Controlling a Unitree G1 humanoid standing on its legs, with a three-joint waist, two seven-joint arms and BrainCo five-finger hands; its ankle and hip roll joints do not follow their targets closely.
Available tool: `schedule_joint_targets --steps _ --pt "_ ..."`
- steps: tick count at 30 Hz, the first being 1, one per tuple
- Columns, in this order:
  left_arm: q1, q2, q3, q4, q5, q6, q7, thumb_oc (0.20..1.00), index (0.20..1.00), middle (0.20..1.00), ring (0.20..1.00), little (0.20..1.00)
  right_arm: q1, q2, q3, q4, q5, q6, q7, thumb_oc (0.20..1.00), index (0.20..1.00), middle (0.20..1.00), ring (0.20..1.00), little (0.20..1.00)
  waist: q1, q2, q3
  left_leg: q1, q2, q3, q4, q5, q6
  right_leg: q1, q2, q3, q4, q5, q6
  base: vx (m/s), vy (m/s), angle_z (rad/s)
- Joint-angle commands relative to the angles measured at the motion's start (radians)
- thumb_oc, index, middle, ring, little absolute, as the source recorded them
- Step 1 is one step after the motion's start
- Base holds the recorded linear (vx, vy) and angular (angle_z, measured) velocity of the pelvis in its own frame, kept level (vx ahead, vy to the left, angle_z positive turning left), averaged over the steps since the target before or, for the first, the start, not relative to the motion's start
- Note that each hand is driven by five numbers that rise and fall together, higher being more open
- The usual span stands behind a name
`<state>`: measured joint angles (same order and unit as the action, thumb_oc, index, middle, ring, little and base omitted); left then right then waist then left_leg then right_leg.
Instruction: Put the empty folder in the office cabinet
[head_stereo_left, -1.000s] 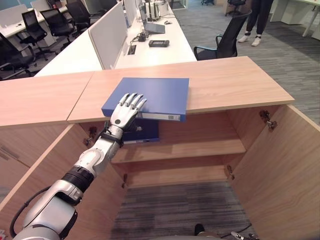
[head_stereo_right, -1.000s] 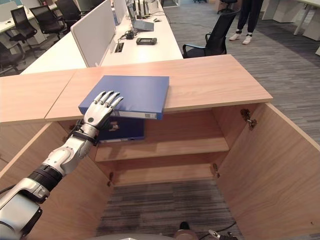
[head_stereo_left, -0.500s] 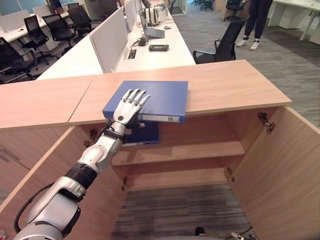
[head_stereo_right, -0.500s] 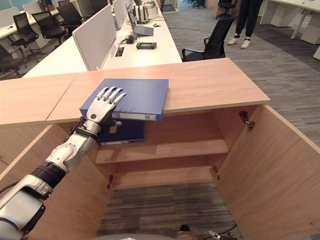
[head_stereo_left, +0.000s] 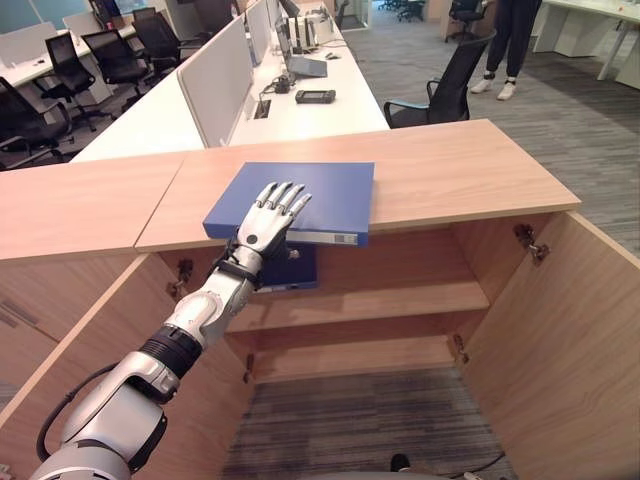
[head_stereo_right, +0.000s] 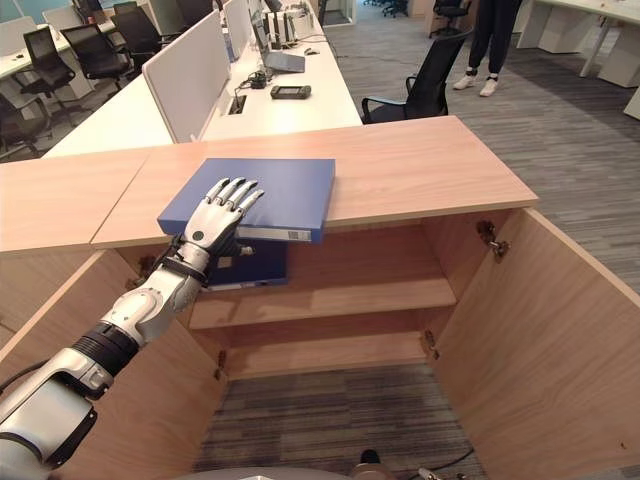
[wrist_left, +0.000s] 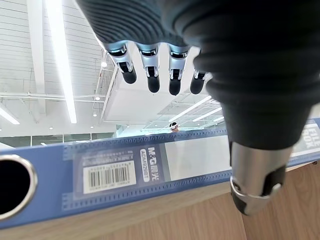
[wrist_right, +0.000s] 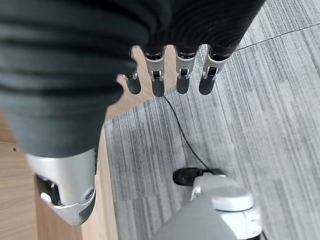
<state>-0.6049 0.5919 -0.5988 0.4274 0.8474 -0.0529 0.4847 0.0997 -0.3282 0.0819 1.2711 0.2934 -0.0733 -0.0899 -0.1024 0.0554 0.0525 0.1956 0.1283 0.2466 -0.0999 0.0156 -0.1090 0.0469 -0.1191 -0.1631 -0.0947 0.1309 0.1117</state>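
The right hand (wrist_right: 100, 75) hangs with relaxed fingers over grey striped carpet (wrist_right: 260, 115), beside what looks like a wooden panel (wrist_right: 15, 200).

upper shelf (head_stereo_left: 400, 297): right free | left: second folder (head_stereo_left: 290, 270) blocks

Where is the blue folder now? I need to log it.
In the left eye view the blue folder lies flat on the cabinet top, left of centre, overhanging the front edge, under the left hand.
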Motion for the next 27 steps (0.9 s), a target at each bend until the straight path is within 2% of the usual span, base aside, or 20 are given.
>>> schedule_joint_targets --steps 1,27 --pt "-0.186 0.020 0.012 0.046 -0.036 0.002 0.018 1.000 1.000 1.000 1.000 1.000 -0.069 -0.004 0.014 0.072 0.006 0.002 -0.020 1.000 1.000 1.000 1.000 1.000 -0.009 -0.005 0.049 0.020 0.046 -0.016 0.013 -0.054 -0.057 0.089 -0.038 -0.034 0.007 -0.140 0.094 0.00 0.000 0.00" --pt "-0.219 0.014 -0.021 0.139 -0.042 0.017 0.016 1.000 1.000 1.000 1.000 1.000 -0.058 -0.001 0.016 0.065 0.023 -0.004 -0.017 1.000 1.000 1.000 1.000 1.000 -0.027 -0.008 0.053 0.019 0.042 -0.003 0.013 -0.056 -0.055 0.083 -0.041 -0.025 0.008 -0.135 0.097 0.00 0.000 -0.01"
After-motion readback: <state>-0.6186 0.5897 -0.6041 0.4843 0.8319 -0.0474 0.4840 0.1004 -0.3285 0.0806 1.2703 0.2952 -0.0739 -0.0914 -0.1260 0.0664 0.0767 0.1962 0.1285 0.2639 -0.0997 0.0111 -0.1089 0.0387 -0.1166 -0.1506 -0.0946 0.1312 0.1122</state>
